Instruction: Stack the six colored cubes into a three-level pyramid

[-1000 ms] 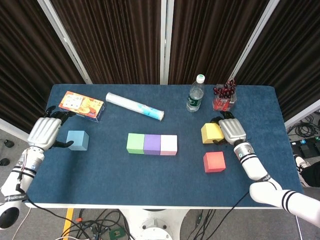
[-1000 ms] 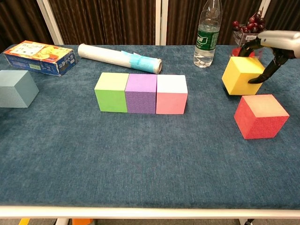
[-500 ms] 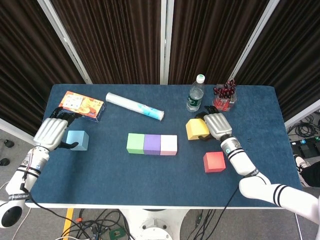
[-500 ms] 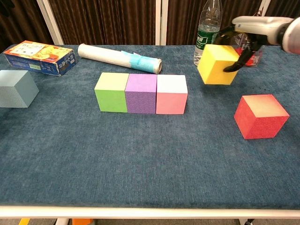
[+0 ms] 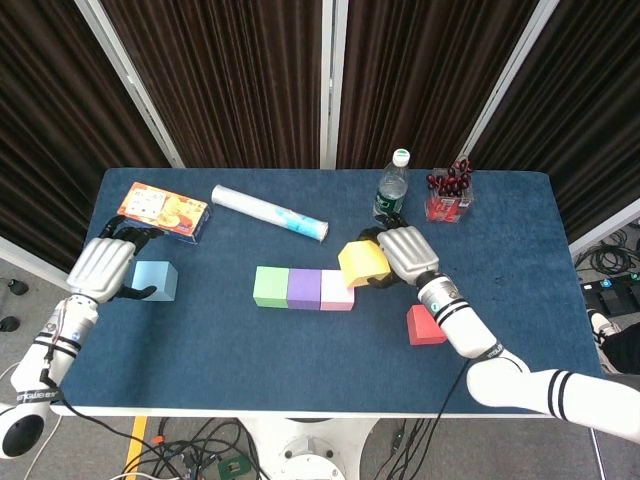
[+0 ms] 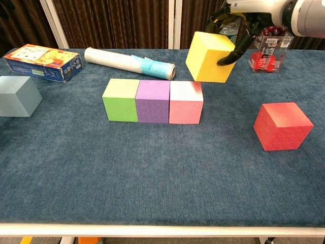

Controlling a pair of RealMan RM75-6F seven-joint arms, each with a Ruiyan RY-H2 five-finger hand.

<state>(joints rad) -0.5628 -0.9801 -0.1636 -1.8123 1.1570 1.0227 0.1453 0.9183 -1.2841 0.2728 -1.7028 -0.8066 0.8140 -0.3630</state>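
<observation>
A row of green [image 5: 271, 286], purple [image 5: 303, 288] and pink [image 5: 338, 289] cubes sits mid-table; the same pink cube [image 6: 186, 102] shows in the chest view. My right hand [image 5: 405, 253] grips the yellow cube [image 5: 363, 264] and holds it in the air just above and right of the pink one; in the chest view the yellow cube [image 6: 209, 57] hangs tilted under that hand [image 6: 244, 12]. The red cube [image 6: 282, 125] rests alone at the right. My left hand [image 5: 103, 266] hovers open in the air near the light blue cube [image 5: 155, 280] at the far left, not touching it.
Along the back stand a colourful box [image 5: 163, 211], a rolled white tube [image 5: 269, 213], a water bottle [image 5: 392, 188] and a clear cup of red items [image 5: 448, 195]. Dark curtains hang behind the blue table [image 6: 152, 178].
My right hand lifted the yellow cube off the table and carried it left, from beside the red cube to just above the pink cube. My left hand shifted slightly toward the light blue cube.
</observation>
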